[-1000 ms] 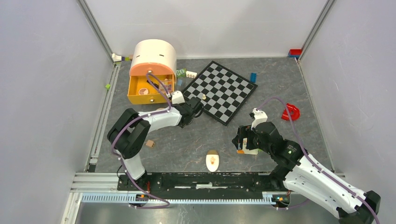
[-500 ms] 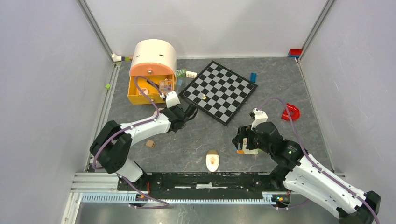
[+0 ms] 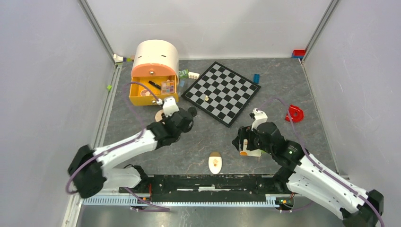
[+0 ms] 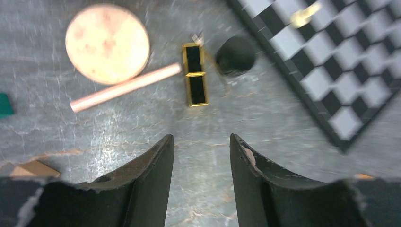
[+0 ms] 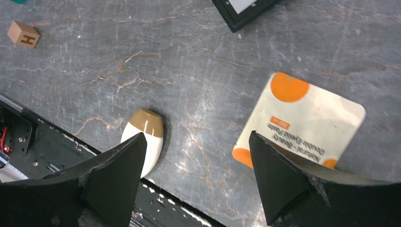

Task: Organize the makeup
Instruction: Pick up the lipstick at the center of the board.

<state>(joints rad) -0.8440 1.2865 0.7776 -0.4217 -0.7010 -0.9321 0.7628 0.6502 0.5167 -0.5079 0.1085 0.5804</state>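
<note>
Hovering over the tabletop [image 3: 189, 149], the left claw [image 4: 201, 158] has its fingers apart with nothing between them. Ahead of it in the left wrist view lie a round peach compact [image 4: 107, 43], a pink stick [image 4: 125, 87] just beside the compact's near edge, a gold-edged case [image 4: 194, 74] at the stick's end, and a blurred black disc [image 4: 235, 56] next to the chessboard [image 4: 340, 61]. The right claw [image 5: 196, 142] is spread wide and grips nothing. The white-orange sachet [image 5: 302, 118] lies flat on the tabletop, partly hidden by one finger, though contact cannot be told. The cream oval [image 5: 144, 139] lies just beside the other finger, near the tabletop's front edge. A wooden cube [image 5: 23, 34] sits well apart from both. From above, the yellow drawer [image 3: 139, 99] stands open at the far left, holding a black pencil [image 3: 153, 84] and a multicolour palette [image 3: 167, 86]; the compact rests on the tabletop just in front of it.
</note>
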